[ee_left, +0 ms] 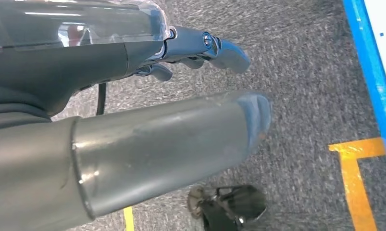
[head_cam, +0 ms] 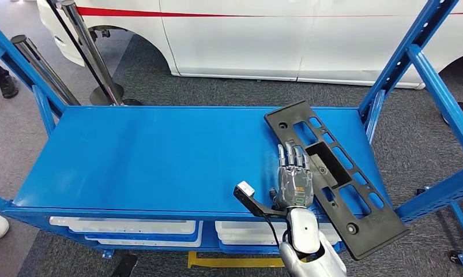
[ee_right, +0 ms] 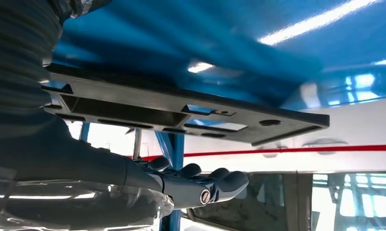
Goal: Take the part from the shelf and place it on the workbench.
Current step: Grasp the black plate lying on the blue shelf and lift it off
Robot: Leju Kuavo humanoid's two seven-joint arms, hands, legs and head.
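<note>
The blue shelf (head_cam: 142,156) carries the black part (head_cam: 332,173), a long slotted plate lying flat and diagonal at the shelf's right end, one corner overhanging the front edge. My right hand (head_cam: 293,179) lies beside the part's left edge, fingers extended and together, gripping nothing. My left hand (ee_left: 133,110) hangs over grey carpet, fingers loosely apart, empty.

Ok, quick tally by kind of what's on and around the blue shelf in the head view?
Black slotted part lying on the blue shelf: 1
Robot hand over the shelf top, beside the part: 1
White trays on the level below: 4
Chrome posts behind the shelf: 2
White car: 1
Total: 9
</note>
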